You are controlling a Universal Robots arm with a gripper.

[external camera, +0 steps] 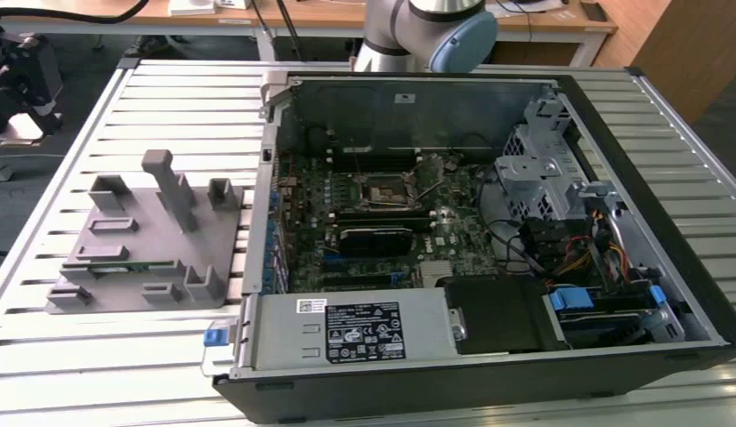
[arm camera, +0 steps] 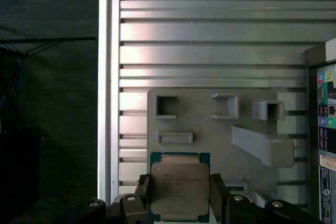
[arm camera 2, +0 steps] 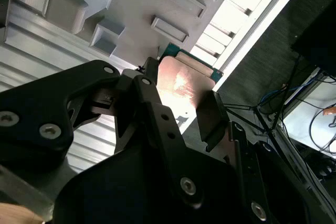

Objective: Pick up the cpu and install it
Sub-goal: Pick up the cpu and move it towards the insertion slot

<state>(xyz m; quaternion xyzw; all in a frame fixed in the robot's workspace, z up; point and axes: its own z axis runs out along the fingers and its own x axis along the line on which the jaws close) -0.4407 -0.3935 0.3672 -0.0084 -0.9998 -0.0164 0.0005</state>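
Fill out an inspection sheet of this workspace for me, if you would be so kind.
Surface: slatted metal table, carrying an open computer case.
Job's things: cpu, clamped in the tool above the grey fixture tray; black socket frame on the motherboard inside the case.
Clutter: green memory stick lying in the tray.
Grippers: tool shut on the cpu, a finger at each side.
Cables: coloured wire bundle inside the case, at the exterior view's right.
Surroundings: wooden desks beyond the table; robot arm behind the case.
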